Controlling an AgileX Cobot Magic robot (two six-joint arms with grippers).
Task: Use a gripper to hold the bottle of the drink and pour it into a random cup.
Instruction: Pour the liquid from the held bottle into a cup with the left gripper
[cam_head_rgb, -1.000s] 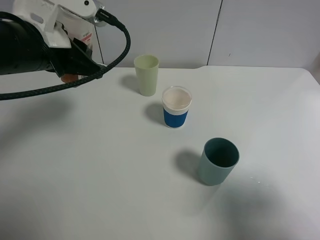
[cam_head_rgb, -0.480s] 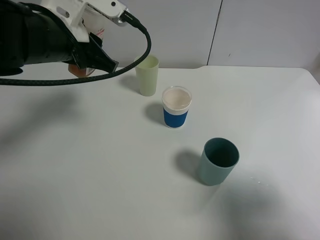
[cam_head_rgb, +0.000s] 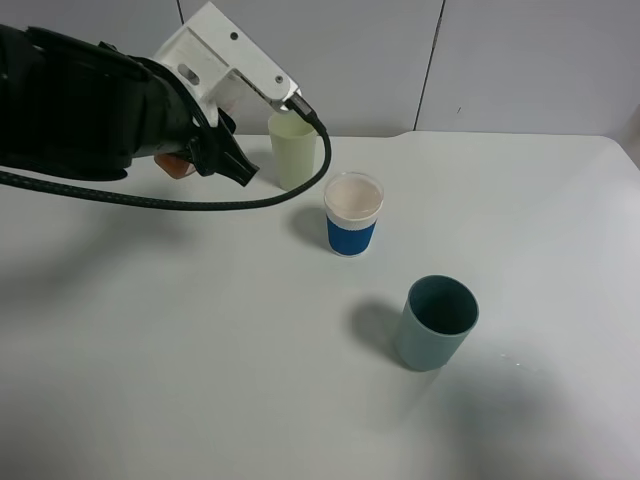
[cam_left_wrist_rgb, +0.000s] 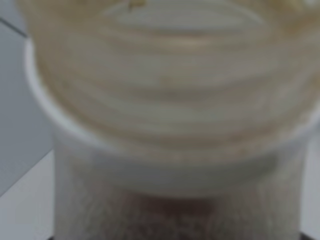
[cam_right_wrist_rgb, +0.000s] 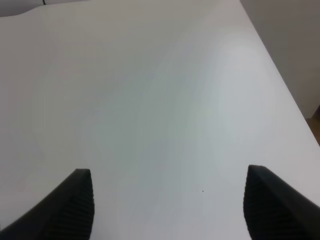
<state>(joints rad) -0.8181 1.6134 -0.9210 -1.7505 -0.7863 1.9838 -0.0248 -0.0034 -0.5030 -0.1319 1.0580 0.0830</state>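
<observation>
In the high view the left gripper (cam_head_rgb: 208, 160), a white-bodied unit with black fingers on a thick black arm, hangs above the far left part of the white tabletop (cam_head_rgb: 200, 360), with a black braided cable (cam_head_rgb: 150, 200) looping below it. Its jaws are clamped on the small clear plastic wide-mouthed bottle (cam_head_rgb: 175, 165), of which only an orange-brown patch shows under the arm in that view. The left wrist view is filled by the same bottle (cam_left_wrist_rgb: 165, 125) at very close range and out of focus: a ribbed, threaded neck, a pale collar beneath it, and the dark brown drink (cam_left_wrist_rgb: 165, 220) showing dimly through the wall lower down. Whether the bottle is upright or tilted cannot be told. The bottle is held in the air, clear of the tabletop, to the left of the tall pale green cup (cam_head_rgb: 293, 150), which stands near the back edge just beside the gripper's black finger. The short clear plastic cup with a wide blue band (cam_head_rgb: 352, 215) stands a little nearer the camera and to the right of the green cup, apart from it, and its inside looks pale. The dark teal cup (cam_head_rgb: 437, 322) stands well apart from both, nearer the front. The right gripper (cam_right_wrist_rgb: 170, 200) hovers over bare tabletop (cam_right_wrist_rgb: 150, 100), its jaws apart, the black ridged fingertips (cam_right_wrist_rgb: 80, 200) at either side of the right wrist view with nothing between them.
</observation>
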